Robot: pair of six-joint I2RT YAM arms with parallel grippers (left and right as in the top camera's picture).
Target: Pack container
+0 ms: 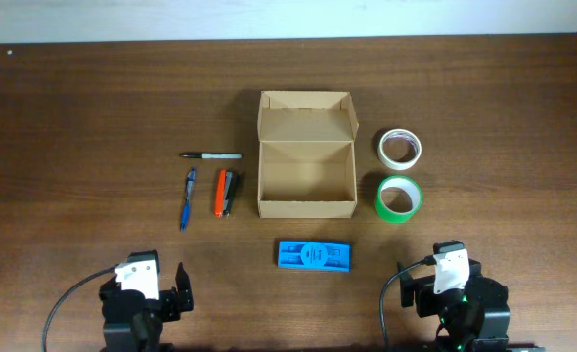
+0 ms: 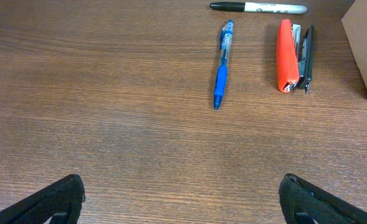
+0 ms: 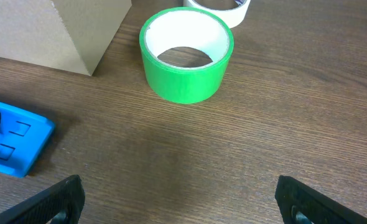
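The tan cardboard container (image 1: 306, 156) stands open and empty at the table's middle, its flap lid upright at the back; its corner shows in the left wrist view (image 2: 365, 46) and the right wrist view (image 3: 53, 31). Left of it lie a black marker (image 1: 210, 154) (image 2: 258, 7), a blue pen (image 1: 187, 198) (image 2: 221, 64) and an orange stapler (image 1: 224, 192) (image 2: 291, 56). Right of it lie a white tape roll (image 1: 401, 149) (image 3: 221, 7) and a green tape roll (image 1: 400, 198) (image 3: 186, 55). My left gripper (image 1: 152, 284) (image 2: 182, 199) and right gripper (image 1: 445, 279) (image 3: 180, 199) are open and empty near the front edge.
A flat blue plastic case (image 1: 314, 257) (image 3: 9, 143) lies in front of the container, between the two arms. The wooden table (image 1: 93, 108) reaches a pale wall at the back.
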